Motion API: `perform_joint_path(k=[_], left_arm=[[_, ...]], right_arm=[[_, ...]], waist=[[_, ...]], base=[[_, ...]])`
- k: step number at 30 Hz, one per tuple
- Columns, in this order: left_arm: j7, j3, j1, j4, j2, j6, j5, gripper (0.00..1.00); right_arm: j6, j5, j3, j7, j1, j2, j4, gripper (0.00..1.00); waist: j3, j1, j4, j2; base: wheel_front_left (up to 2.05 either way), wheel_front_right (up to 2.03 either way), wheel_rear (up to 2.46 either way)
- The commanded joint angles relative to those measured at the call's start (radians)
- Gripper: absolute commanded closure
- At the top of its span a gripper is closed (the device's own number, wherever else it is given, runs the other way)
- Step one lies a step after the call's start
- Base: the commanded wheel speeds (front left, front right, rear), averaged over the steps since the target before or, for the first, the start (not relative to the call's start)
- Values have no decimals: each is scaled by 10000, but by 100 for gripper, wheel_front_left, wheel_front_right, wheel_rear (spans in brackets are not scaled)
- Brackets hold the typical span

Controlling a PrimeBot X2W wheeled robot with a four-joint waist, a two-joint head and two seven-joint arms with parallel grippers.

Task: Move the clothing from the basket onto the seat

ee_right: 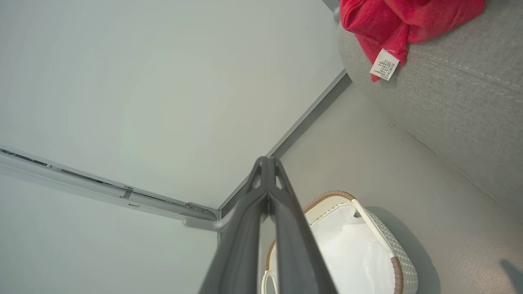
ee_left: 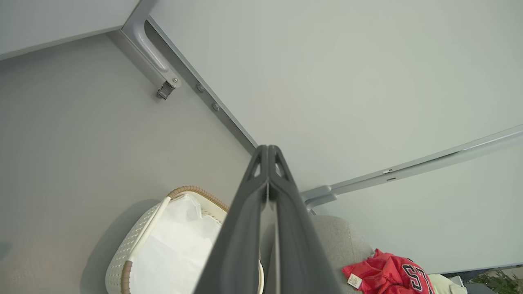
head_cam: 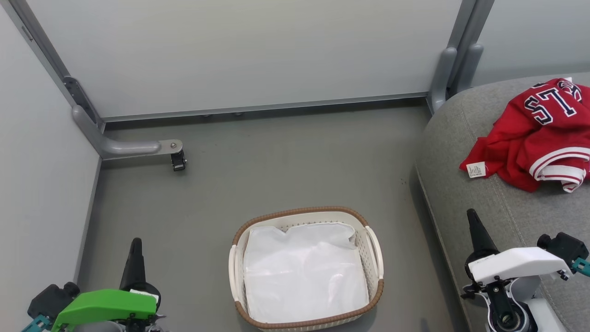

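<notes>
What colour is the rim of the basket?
Brown and woven, atop the rounded rectangular white perforated plastic basket; the head view shows it best.

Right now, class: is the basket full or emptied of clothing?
Emptied: the basket holds just a white liner; the red clothing lies on the seat.

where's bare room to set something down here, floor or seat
Free: the floor between the basket and the back wall, and the near strip of the seat between the clothing and the right pincer. Crowded: the seat's far part under the clothing; the basket holds a white liner.
</notes>
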Motion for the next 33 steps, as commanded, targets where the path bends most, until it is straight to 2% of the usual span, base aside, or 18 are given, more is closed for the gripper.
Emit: perform_joint_path(k=[1, 33], left_arm=[[63, 71, -268, -107, 95, -58, -289, 100], [900, 494, -599, -87, 90, -170, -3041, 100]], right_arm=[[-4, 303, -65, 82, -1, -59, -157, 100], [-6, 3399, -471, 892, 171, -80, -388, 100]], waist=[[-7, 0, -8, -1], [-149, 0, -184, -1]], base=[[0, 0, 0], [0, 0, 0]])
